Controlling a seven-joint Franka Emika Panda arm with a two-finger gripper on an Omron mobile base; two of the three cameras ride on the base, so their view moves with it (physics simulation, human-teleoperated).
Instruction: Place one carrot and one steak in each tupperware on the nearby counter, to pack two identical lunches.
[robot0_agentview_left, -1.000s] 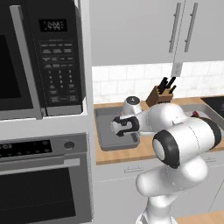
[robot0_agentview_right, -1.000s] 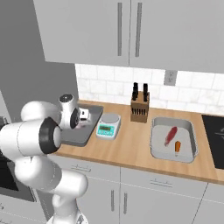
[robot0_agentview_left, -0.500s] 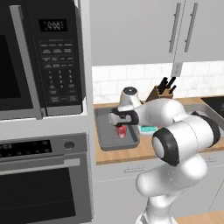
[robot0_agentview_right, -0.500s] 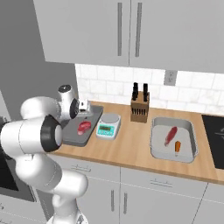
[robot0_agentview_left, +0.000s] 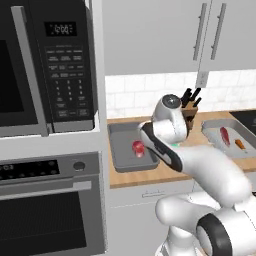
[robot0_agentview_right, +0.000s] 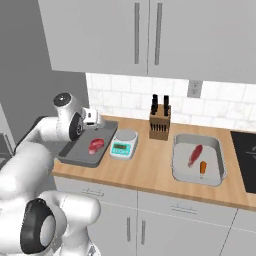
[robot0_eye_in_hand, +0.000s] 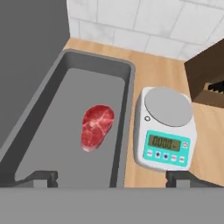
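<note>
One steak (robot0_eye_in_hand: 97, 127) lies alone in the left tupperware (robot0_eye_in_hand: 130, 83), and my open gripper (robot0_eye_in_hand: 111, 178) hovers above it with nothing between its wide-apart fingertips (robot0_eye_in_hand: 43, 176). From the right base view, the gripper (robot0_agentview_right: 94, 121) hangs over the back of that tupperware (robot0_agentview_right: 70, 155) and its steak (robot0_agentview_right: 96, 145). The right tupperware (robot0_agentview_right: 219, 167) holds a steak (robot0_agentview_right: 195, 154) and a carrot (robot0_agentview_right: 202, 168). In the left base view the steak (robot0_agentview_left: 138, 147) shows in the left tupperware (robot0_agentview_left: 120, 155), and the right tupperware (robot0_agentview_left: 212, 131) holds a steak (robot0_agentview_left: 224, 135) and a carrot (robot0_agentview_left: 240, 145).
A small kitchen scale (robot0_agentview_right: 124, 143) stands just right of the left tupperware, with a knife block (robot0_agentview_right: 160, 122) behind it against the tiled wall. A microwave (robot0_agentview_left: 50, 65) and oven (robot0_agentview_left: 50, 200) stand to the left. A dark cooktop (robot0_agentview_right: 245, 155) lies at the counter's right end.
The steak has been let go into the left tupperware. The gripper has opened and lifted up and back from it.
</note>
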